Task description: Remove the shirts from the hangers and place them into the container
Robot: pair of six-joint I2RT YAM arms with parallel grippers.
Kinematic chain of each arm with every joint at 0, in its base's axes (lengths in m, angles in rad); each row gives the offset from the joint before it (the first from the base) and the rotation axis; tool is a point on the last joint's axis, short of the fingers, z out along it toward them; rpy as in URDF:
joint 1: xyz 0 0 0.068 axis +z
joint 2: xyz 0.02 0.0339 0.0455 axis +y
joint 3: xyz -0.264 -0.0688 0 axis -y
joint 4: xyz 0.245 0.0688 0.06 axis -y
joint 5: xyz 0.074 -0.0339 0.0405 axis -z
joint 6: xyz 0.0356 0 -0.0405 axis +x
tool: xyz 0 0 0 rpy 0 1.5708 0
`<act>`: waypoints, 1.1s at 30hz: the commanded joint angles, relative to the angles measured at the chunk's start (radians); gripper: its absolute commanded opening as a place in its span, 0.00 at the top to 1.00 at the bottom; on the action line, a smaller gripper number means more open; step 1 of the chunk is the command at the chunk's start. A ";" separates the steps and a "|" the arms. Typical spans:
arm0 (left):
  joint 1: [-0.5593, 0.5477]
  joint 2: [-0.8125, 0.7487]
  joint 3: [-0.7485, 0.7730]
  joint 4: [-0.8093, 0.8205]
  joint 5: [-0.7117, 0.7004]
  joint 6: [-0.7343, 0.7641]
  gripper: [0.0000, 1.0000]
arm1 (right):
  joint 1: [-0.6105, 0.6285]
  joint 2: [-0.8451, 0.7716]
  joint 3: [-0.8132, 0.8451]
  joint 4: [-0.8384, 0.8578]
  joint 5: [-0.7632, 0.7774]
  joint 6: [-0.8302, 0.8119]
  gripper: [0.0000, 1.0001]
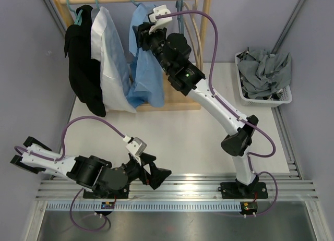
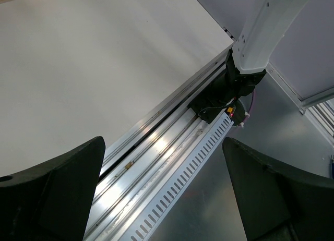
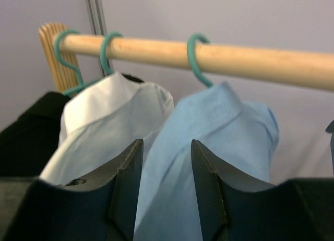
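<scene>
Light blue shirt point(image 3: 209, 142) hangs on its teal hanger point(image 3: 195, 58); right claw point(image 3: 166, 147) straddles its shoulder, half-closed — whether it pinches cloth I cannot tell; left claw point(image 2: 163, 147) gapes empty; next probably calls for a firm pinch, then a pull off — toward the container point(image 1: 263, 101).

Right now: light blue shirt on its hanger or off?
On. The light blue shirt hangs from a teal hanger hooked over the wooden rail. The right gripper straddles its shoulder; grip cannot tell.
</scene>
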 commanded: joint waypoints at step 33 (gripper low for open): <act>-0.017 -0.027 -0.020 0.071 -0.043 -0.026 0.01 | -0.020 0.079 0.281 -0.441 0.008 0.044 0.50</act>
